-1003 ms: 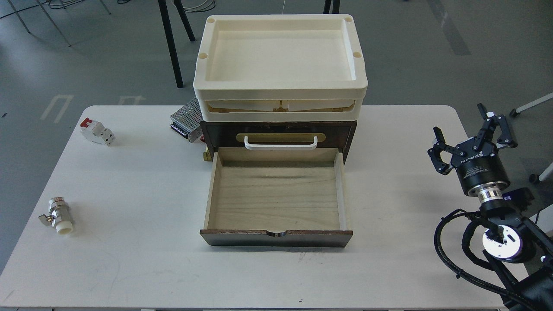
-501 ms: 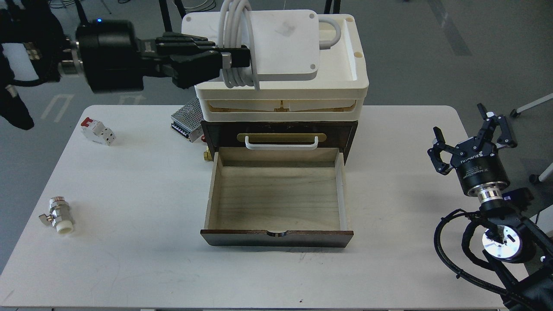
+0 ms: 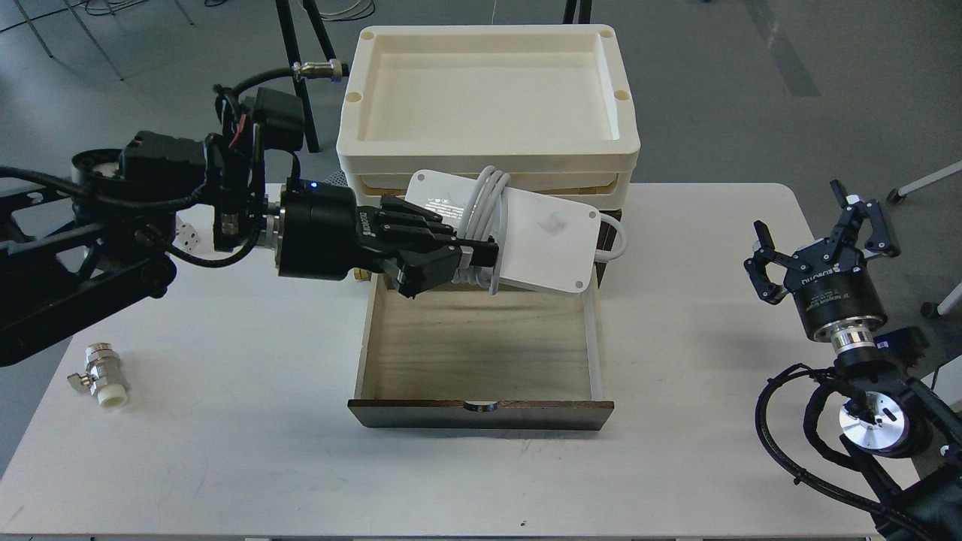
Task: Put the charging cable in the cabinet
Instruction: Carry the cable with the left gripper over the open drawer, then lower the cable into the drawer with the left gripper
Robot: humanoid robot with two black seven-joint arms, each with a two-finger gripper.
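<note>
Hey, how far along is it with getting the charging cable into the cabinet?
Done: the drawer of the cabinet is pulled open. In hand: the left end effector grips the charging cable by its coiled cord, above the drawer's back edge. Left: lower it in, release, probably close the drawer. The right end effector sits open, off to the side.

From my remote station I note a pale, off-white desk (image 3: 225, 451) with rounded corners filling most of the head view, its surface faintly scuffed. Beyond it lies a smooth grey floor (image 3: 751, 90), evenly lit, with soft sheen. Two white painted marks (image 3: 98, 186) show on the floor at left. Black furniture legs (image 3: 294, 68) stand behind the desk. A darker grey strip (image 3: 782, 45) crosses the floor at upper right, and a white leg (image 3: 928, 180) enters at right.
</note>
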